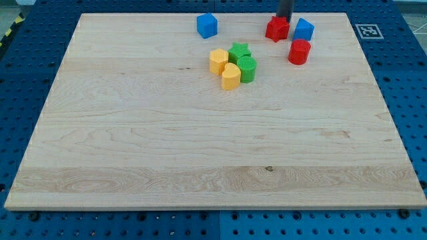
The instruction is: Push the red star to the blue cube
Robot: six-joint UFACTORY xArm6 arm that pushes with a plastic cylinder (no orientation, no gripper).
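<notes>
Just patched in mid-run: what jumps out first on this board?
My tip stands at the view's top right, right behind the red star, which sits beside a blue block; a red cylinder lies just below them. Left of that, two yellow blocks and two green blocks huddle together, with the blue cube alone above them.

Rod tip [283, 19] sits at far edge of the red star [277, 29], star close to a blue block [303, 29] on its right, red cylinder [299, 51] just nearer, blue cube [207, 25] well left, yellow [218, 61] and green blocks [245, 69] clustered nearer on the wooden board [200, 153].
</notes>
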